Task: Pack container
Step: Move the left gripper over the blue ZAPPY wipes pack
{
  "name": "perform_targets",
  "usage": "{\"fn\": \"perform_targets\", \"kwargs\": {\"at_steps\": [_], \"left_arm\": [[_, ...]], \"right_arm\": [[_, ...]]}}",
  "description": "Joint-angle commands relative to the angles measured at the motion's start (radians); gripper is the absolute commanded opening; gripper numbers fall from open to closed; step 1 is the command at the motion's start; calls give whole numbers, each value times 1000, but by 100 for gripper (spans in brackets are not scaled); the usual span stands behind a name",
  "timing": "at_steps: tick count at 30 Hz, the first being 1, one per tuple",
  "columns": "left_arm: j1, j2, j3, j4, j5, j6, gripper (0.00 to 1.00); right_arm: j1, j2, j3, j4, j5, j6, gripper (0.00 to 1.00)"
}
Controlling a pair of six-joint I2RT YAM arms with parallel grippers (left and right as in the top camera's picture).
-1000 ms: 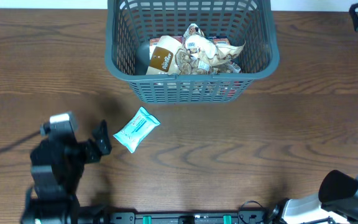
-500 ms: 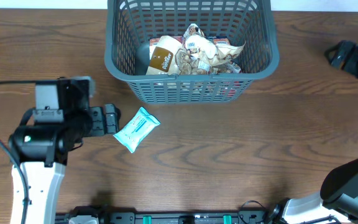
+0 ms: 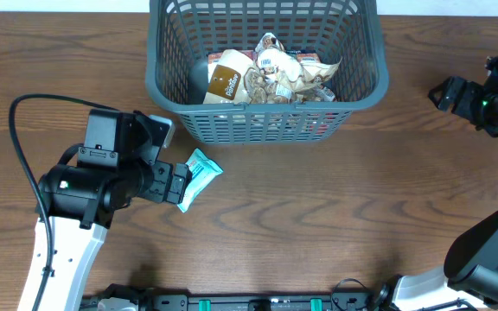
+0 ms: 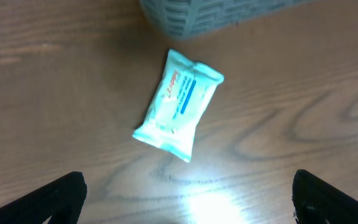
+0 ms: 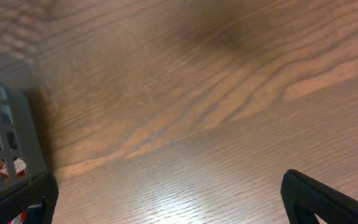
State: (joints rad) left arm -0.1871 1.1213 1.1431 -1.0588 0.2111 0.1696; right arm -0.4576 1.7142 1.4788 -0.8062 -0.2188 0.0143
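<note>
The container, a large dark grey lattice basket, stands at the back middle of the table with several snack packs inside. A light blue packet lies flat on the table just in front of its left corner. My left gripper hovers open over the packet's near-left end. In the left wrist view the packet lies ahead of the wide-apart fingertips, with nothing between them. My right gripper is open to the right of the container, over bare wood. The container wall shows at the left of the right wrist view.
The container's corner sits just beyond the packet in the left wrist view. A black cable loops from the left arm over the table. A rail with green clips runs along the front edge.
My left arm has swung to the right, bringing its gripper onto the packet's near end. My right arm has come in from the far right corner toward the container.
</note>
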Motion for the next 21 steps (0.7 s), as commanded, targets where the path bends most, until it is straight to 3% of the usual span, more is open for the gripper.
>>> {"fn": "perform_targets", "kwargs": {"at_steps": [1, 10, 21], "left_arm": [[-3, 3, 21, -24, 10, 24, 99], [-3, 19, 19, -36, 9, 37, 99], [-6, 201, 19, -19, 6, 90, 99]], "right_arm": [[25, 5, -5, 6, 5, -17, 99], [47, 5, -5, 6, 5, -30, 99], [51, 5, -5, 5, 5, -30, 99]]}}
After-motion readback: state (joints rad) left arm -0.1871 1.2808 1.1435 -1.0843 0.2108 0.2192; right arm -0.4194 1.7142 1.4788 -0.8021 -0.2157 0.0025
